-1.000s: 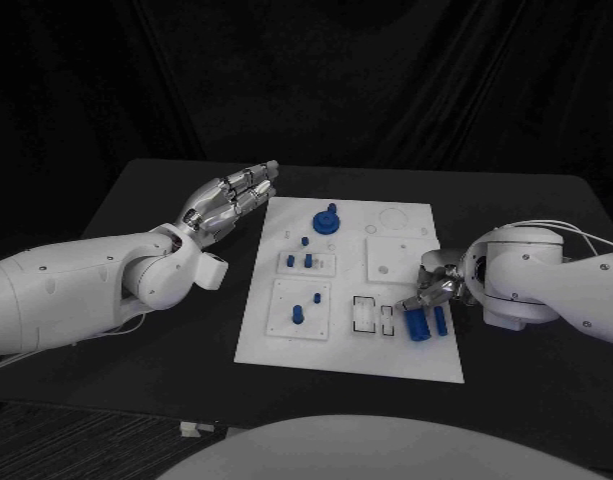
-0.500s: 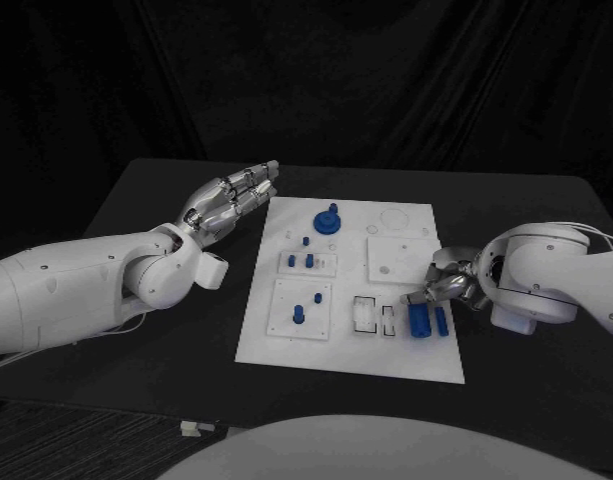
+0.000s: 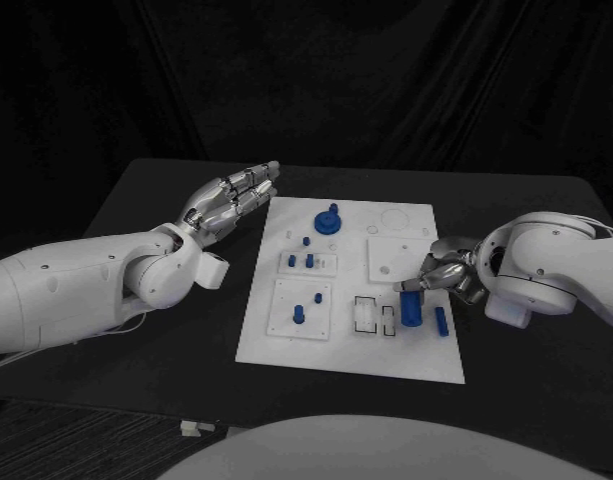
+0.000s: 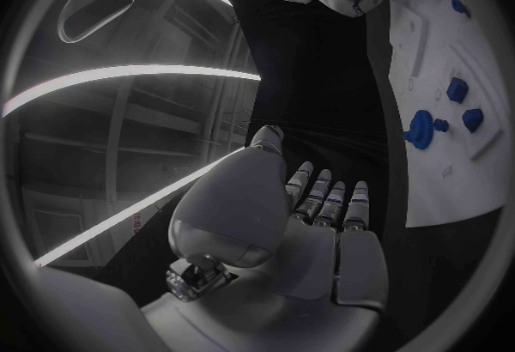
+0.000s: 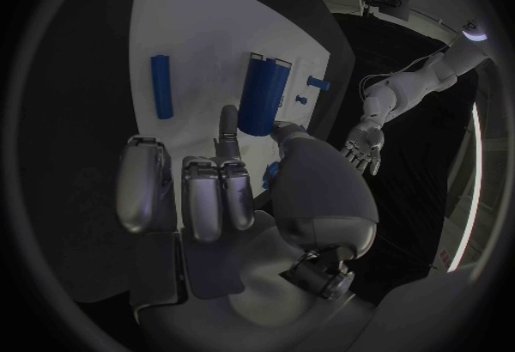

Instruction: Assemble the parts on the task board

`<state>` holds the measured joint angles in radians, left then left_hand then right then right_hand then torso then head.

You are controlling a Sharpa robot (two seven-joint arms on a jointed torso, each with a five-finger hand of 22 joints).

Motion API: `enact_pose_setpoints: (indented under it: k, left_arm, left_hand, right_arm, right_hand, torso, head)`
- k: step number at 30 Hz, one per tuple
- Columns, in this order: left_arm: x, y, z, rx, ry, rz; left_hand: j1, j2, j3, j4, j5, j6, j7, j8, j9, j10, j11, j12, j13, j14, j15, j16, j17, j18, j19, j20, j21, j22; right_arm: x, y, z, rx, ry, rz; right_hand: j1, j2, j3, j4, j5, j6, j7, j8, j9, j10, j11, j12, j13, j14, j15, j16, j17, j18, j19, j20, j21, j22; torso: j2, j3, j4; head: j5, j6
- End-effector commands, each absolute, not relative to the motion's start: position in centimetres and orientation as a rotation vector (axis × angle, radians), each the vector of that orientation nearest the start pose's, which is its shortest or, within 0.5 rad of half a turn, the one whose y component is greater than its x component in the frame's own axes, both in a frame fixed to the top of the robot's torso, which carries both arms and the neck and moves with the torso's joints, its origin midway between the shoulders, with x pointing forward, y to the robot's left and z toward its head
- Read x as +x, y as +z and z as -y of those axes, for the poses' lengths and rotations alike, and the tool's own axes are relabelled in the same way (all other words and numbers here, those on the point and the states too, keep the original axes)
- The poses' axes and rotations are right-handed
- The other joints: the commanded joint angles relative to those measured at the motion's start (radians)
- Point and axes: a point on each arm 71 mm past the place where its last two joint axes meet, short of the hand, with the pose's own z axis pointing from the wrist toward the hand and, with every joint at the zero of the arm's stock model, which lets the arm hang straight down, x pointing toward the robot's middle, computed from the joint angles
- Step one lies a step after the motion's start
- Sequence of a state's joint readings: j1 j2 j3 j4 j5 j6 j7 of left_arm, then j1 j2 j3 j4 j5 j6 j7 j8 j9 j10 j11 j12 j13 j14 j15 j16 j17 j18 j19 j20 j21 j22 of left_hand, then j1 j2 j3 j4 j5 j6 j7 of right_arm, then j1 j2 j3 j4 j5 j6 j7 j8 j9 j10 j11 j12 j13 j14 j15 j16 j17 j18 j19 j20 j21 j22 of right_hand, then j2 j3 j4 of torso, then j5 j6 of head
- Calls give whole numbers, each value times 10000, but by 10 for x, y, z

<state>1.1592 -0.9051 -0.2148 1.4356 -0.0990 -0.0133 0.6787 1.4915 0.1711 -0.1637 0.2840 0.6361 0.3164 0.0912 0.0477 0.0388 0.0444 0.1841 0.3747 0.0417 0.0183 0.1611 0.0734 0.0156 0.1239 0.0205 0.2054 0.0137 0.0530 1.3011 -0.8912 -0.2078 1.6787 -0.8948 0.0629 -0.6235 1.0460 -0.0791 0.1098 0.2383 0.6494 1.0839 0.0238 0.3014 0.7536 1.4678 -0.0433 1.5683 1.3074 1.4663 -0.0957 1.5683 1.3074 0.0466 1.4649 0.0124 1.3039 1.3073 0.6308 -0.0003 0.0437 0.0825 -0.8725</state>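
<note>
The task board (image 3: 349,345) is a flat, matte white plate, just in front of my right hand (image 3: 448,275). That hand pinches a fat blue cylinder (image 5: 261,95), smooth plastic, long axis running away from my palm over the board. A thinner blue rod (image 5: 161,86) lies flat beside it. My left hand (image 3: 227,203) hangs released, fingers straight, holding nothing.
</note>
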Motion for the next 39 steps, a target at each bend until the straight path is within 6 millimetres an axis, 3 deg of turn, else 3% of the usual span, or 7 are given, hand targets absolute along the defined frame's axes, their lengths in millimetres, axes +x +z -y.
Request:
enact_pose_setpoints:
  k: [1,12,18,19,32,39]
  left_arm:
    - [458,-232,-254,-8423,-18299,-13214]
    - [457,-232,-254,-8427,-18333,-13234]
    - [457,-232,-253,-8430,-18365,-13252]
    - [457,-232,-253,-8431,-18377,-13260]
    - [458,-233,-251,-8447,-18452,-13324]
    - [457,-233,-251,-8460,-18464,-13346]
  left_hand:
    - [100,29,62,-15,32,20,16,37,10,-28,61,42,14,-10,47,34,12,-79,31,45,37,13]
    - [100,29,62,-15,32,20,16,37,10,-28,61,42,14,-10,47,34,12,-79,31,45,37,13]
    - [110,21,69,-22,33,21,28,38,9,-32,64,46,13,-7,58,46,14,-89,34,50,38,15]
    - [110,21,69,-22,33,21,28,38,9,-32,64,46,13,-7,58,46,14,-89,34,50,38,15]
    - [115,20,74,-25,34,18,32,38,9,-35,66,41,11,-6,64,54,16,-93,34,53,38,14]
    - [120,21,79,-26,34,20,36,38,8,-38,67,40,11,-3,73,65,18,-98,35,56,38,13]
  right_arm:
    - [434,-233,202,3441,4139,-24695]
    - [436,-236,174,2959,4466,-24850]
    - [437,-241,163,2700,4482,-24911]
    - [437,-242,161,2634,4481,-24955]
    - [434,-251,151,2124,4421,-25366]
    - [434,-254,150,1913,4309,-25446]
  right_hand:
    - [-148,13,698,-593,-181,-18,-40,-85,32,1030,-30,25,2633,1045,-61,25,2634,110,145,-38,18,1851]
    - [-246,40,784,-611,-573,-95,12,-227,92,1030,17,25,2633,1045,-23,25,2634,126,120,-7,-76,1829]
    - [-323,69,821,-626,-973,-139,53,-327,158,1030,53,25,2633,1045,8,25,2634,130,117,22,-107,1825]
    - [-389,87,811,-616,-1276,-143,71,-371,196,1030,71,25,2633,1045,24,25,2634,133,114,38,-128,1822]
    - [-479,180,812,-619,-1790,-179,107,-493,273,1030,102,25,2633,1045,50,25,2634,148,101,64,-207,1805]
    - [-731,284,660,-507,-2789,-155,149,-638,325,1030,143,25,2633,1045,87,25,2634,154,106,101,-255,1797]
  torso:
    - [10,1,2]
    - [13,-3,1]
    - [14,-3,3]
    - [14,-2,5]
    - [14,-1,2]
    - [9,-2,-5]
  head:
    - [-34,-2]
    - [-42,-2]
    - [-17,-2]
    - [-11,-2]
    - [38,-2]
    - [71,-2]
